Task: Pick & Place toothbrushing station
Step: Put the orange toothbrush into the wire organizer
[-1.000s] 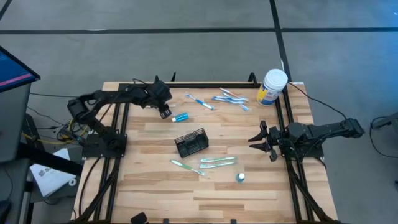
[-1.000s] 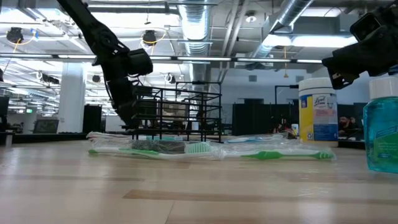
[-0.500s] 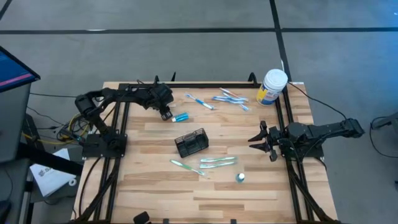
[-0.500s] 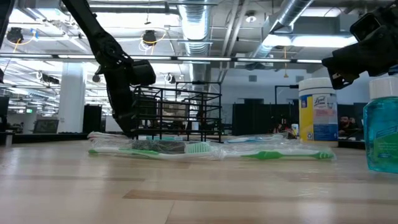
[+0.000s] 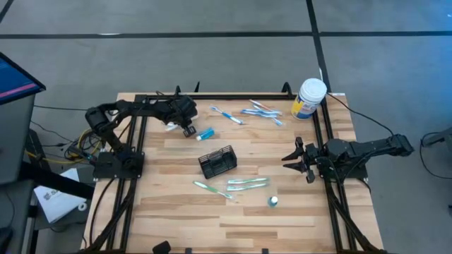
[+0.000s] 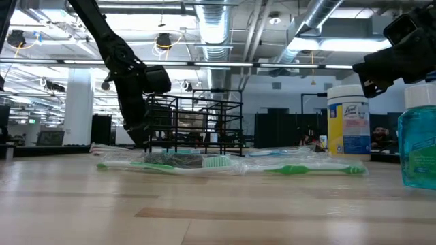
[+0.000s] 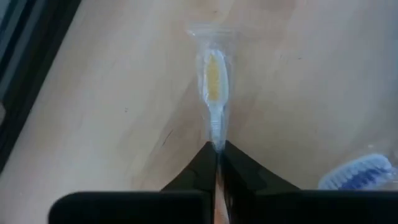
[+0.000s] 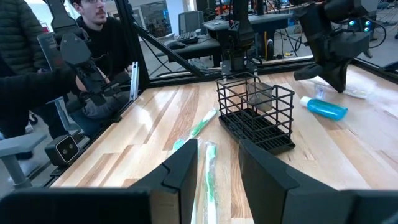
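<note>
The left gripper is pinching its fingers tight on the neck of a wrapped toothbrush with yellow bristles, a grip only the left wrist view is making plain; from above, the left gripper is hiding most of that brush, with just a pale sliver showing at its 9 o'clock. The toothbrushing station is standing near the table's middle, at about 5 o'clock from the left gripper and well apart from it. The blue tube is lying just beside the left gripper at 3 o'clock. The right gripper is waiting at 3 o'clock of the station, its fingers standing partly apart around nothing. Counting from above: three wrapped green toothbrushes at 6 o'clock of the station, one blue one apart at 12 o'clock, a few others at 1 to 2 o'clock, overlapping and hard to separate, one white canister and one small blue bottle. The low view is cutting the bottle off at its edge. Only the right wrist view is showing a person beyond the table.
</note>
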{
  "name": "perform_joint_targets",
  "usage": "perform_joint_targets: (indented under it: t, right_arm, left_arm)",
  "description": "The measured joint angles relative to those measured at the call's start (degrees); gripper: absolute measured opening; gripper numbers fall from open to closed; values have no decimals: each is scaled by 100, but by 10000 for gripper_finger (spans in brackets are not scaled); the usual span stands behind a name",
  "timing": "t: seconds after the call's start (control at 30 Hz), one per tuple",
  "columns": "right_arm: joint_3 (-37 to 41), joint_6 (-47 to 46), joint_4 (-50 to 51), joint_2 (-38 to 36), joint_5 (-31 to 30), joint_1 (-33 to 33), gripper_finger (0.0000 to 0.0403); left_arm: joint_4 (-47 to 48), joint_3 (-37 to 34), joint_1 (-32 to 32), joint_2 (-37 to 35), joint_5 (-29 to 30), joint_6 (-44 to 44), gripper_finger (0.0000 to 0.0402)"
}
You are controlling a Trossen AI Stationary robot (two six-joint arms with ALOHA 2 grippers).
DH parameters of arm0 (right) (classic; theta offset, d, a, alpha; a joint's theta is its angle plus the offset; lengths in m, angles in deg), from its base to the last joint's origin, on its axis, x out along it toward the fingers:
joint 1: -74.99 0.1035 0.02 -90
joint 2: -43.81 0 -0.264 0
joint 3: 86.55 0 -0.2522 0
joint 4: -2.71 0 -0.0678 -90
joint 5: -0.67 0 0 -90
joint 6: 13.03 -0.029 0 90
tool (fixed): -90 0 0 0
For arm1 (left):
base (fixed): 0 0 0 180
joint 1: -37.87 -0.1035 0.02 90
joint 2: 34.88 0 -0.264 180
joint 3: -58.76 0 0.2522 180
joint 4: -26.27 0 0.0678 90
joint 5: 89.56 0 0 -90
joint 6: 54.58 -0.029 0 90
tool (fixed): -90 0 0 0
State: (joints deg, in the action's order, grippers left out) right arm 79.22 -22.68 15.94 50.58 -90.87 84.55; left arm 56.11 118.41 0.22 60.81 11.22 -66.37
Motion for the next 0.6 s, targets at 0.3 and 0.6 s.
perform_joint_targets:
  t: [0.3, 0.6]
  right_arm:
    - [0, 17, 0, -1, 0, 0, 109]
    - [0, 17, 0, 1, 0, 0, 109]
  left_arm:
    - [14, -8, 20, -257, -11, 4, 0]
    - [-2, -4, 76, -1408, -279, 208, 0]
